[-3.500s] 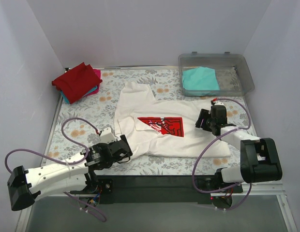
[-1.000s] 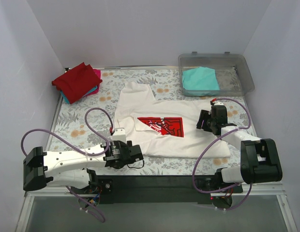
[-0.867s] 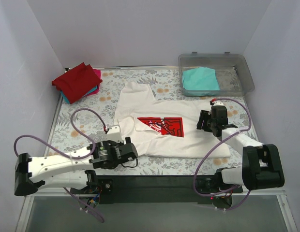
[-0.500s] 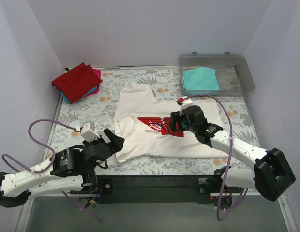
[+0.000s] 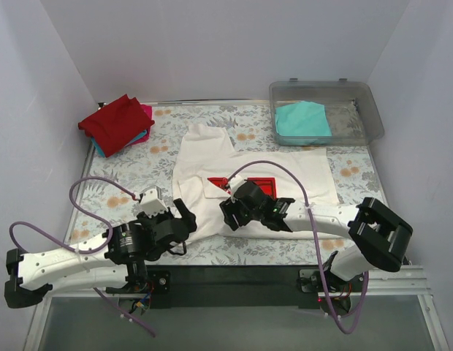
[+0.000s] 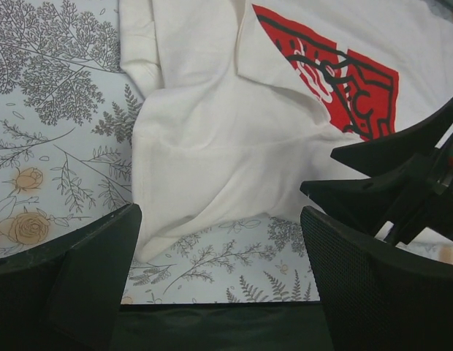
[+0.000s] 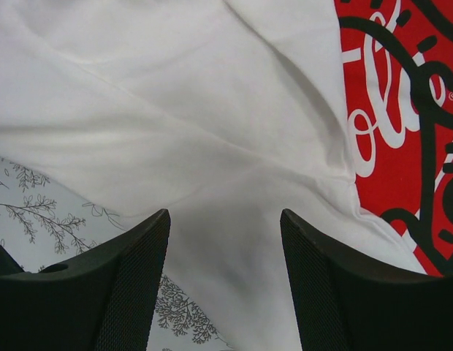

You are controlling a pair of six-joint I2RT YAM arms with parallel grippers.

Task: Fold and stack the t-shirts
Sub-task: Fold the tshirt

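The white t-shirt (image 5: 248, 172) with the red Coca-Cola print (image 5: 267, 186) lies spread flat mid-table; its left side is folded over. My left gripper (image 5: 184, 219) is open and empty, raised by the shirt's near-left corner; its wrist view shows the shirt (image 6: 226, 131) ahead of the gripper (image 6: 219, 292). My right gripper (image 5: 228, 216) is open just above the shirt's near hem. Its wrist view shows the gripper (image 7: 225, 278) over white cloth (image 7: 175, 110) with the print (image 7: 402, 110) to the right. A folded stack, red shirt (image 5: 115, 121) on top of pink and blue, sits back left.
A clear plastic bin (image 5: 362, 110) at the back right holds a folded teal shirt (image 5: 302, 121). The floral tablecloth (image 5: 131, 172) shows around the shirt. A black rail (image 5: 234, 274) runs along the near table edge. My right gripper's fingers (image 6: 394, 168) show in the left wrist view.
My right arm has swung from the shirt's right side across to its near hem, left of centre. My left arm has shifted around at the near-left corner, its gripper staying open.
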